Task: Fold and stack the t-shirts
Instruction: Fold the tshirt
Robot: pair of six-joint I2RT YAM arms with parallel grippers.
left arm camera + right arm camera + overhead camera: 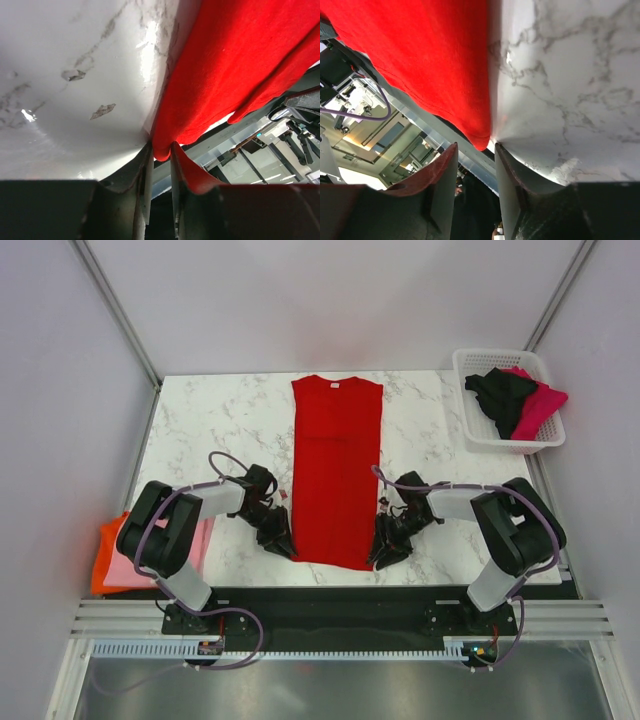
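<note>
Looking down from above, the red t-shirt (337, 470) lies flat in a long strip down the middle of the marble bench (200, 420), collar toward the far edge, hem close to the near edge. The left gripper (278, 538) sits at the hem's left corner and the right gripper (385, 545) at its right corner. A black t-shirt (500, 395) and a magenta t-shirt (540, 405) lie bunched in the white basket (478, 432) at the far right corner. A pink t-shirt (130, 568) lies on an orange t-shirt (104, 558) beside the bench's left edge. On the left wrist camera, the hem corner dips between two narrowly parted fingers (145, 185); I can't tell if they're pinching it. On the right wrist camera, the jaws stand apart, the red corner just above their gap, not held.
</note>
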